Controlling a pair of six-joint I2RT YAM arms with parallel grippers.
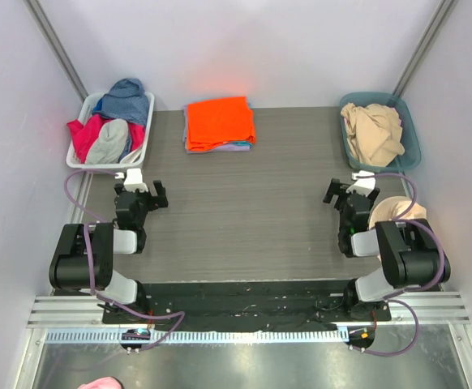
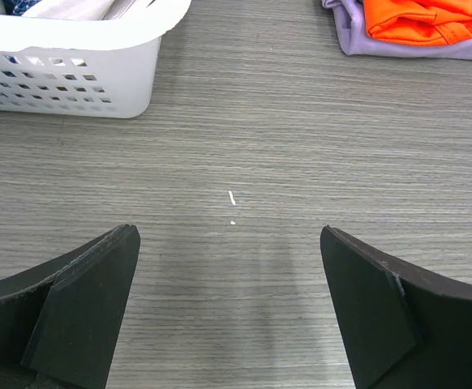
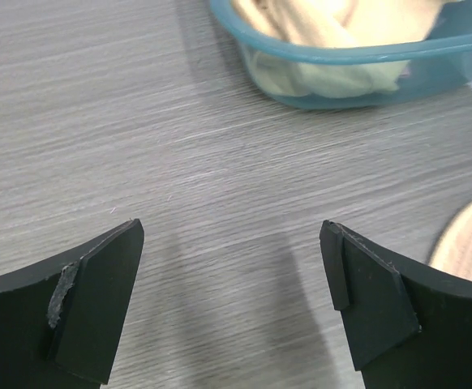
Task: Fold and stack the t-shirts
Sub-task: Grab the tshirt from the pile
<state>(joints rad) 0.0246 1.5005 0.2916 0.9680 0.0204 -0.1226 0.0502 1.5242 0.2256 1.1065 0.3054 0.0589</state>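
A folded stack of t-shirts lies at the back middle of the table, a bright orange one (image 1: 219, 121) on top of lavender ones (image 1: 238, 147). The same stack's corner shows in the left wrist view, orange (image 2: 426, 18) over lavender (image 2: 358, 36). A crumpled tan t-shirt (image 1: 373, 132) fills the teal tub (image 1: 410, 138) at the back right, seen also as beige cloth (image 3: 317, 36). My left gripper (image 1: 145, 191) is open over bare table (image 2: 229, 231). My right gripper (image 1: 341, 191) is open too, nothing between its fingers (image 3: 232, 235).
A white perforated basket (image 1: 143, 138) at the back left holds crumpled blue, pink and grey clothes; its wall (image 2: 66, 73) is near my left gripper. A tan round object (image 1: 398, 212) sits by the right arm. Grey walls enclose the table.
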